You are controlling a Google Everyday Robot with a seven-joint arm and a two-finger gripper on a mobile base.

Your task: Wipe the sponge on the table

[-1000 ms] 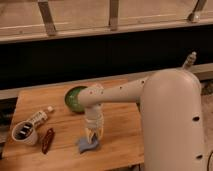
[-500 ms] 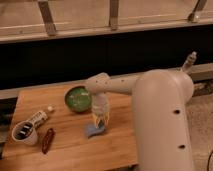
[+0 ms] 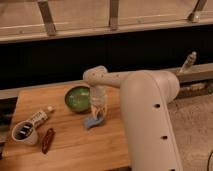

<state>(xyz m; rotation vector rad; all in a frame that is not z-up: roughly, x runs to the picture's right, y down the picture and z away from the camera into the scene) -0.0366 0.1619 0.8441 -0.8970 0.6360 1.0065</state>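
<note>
Table (image 3: 32, 102): we see light-brown planks carrying everything below.
Cup (image 3: 23, 133): pale, at the table's left edge, with dark contents.
Bottle (image 3: 40, 118): lying on its side, just beside the cup.
Reddish-brown object (image 3: 47, 140): slim, lying flat to the right of the cup.
Green bowl (image 3: 77, 98): upright, toward the far side.
Sponge (image 3: 93, 121): light blue, on the table just beside the bowl, under the end effector.
End effector (image 3: 98, 114): pointing down, and we read it as clenched on the sponge's top.
</note>
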